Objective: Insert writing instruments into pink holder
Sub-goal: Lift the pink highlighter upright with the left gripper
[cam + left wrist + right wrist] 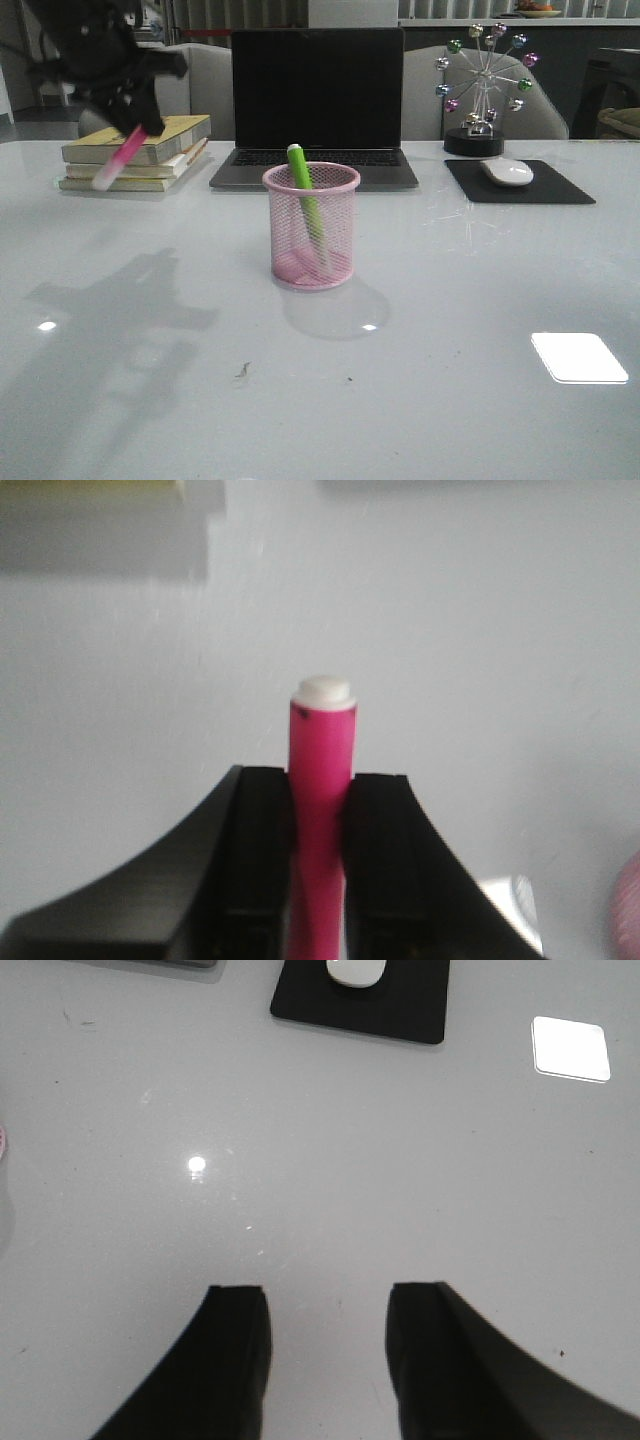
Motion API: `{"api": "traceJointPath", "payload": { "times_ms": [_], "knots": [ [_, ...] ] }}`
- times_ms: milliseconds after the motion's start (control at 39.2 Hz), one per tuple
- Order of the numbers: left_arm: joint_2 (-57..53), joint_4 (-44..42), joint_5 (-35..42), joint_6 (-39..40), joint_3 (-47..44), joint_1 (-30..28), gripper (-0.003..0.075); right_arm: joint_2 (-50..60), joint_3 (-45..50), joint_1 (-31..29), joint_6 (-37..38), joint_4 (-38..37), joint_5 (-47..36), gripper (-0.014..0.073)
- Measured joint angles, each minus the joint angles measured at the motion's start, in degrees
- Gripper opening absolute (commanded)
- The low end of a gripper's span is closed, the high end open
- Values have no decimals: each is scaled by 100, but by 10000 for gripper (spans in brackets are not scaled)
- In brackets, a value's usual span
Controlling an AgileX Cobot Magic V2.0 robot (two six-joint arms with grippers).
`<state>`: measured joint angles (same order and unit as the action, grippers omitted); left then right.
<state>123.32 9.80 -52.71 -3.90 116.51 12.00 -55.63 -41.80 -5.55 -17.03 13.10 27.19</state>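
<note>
The pink holder (311, 226) stands in the middle of the white table, in front of the laptop. A lime green marker (304, 192) leans inside it, its top poking above the rim. My left gripper (135, 128) hangs high at the far left, in front of the books, shut on the bright pink marker (120, 157), which slants down with its whitish end lowest. In the left wrist view the pink marker (321, 780) sticks out between the black fingers (255, 840). My right gripper (328, 1300) is open over bare table and does not show in the front view.
A stack of books (135, 155) lies at the back left behind my left arm. An open laptop (316, 105) stands behind the holder. A mouse (508, 171) on a black pad (518, 183) and a ball ornament (483, 90) sit at the back right.
</note>
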Motion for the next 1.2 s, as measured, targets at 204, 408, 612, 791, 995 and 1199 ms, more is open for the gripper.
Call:
{"api": "traceJointPath", "payload": {
  "times_ms": [204,408,612,791,995,1199],
  "knots": [
    [-554,311,695,-248,69,399,92,0,0,0,0,0,0,405],
    [-713,767,1541,-423,69,873,92,0,0,0,0,0,0,405],
    [-718,862,2328,-661,4,1443,92,0,0,0,0,0,0,405],
    [-728,915,3031,-749,-230,1838,92,0,0,0,0,0,0,405],
    [-924,1095,4040,-759,-934,2089,92,0,0,0,0,0,0,405],
    [-1517,1182,5433,-759,-2320,2336,92,0,0,0,0,0,0,405]
  ]
}}
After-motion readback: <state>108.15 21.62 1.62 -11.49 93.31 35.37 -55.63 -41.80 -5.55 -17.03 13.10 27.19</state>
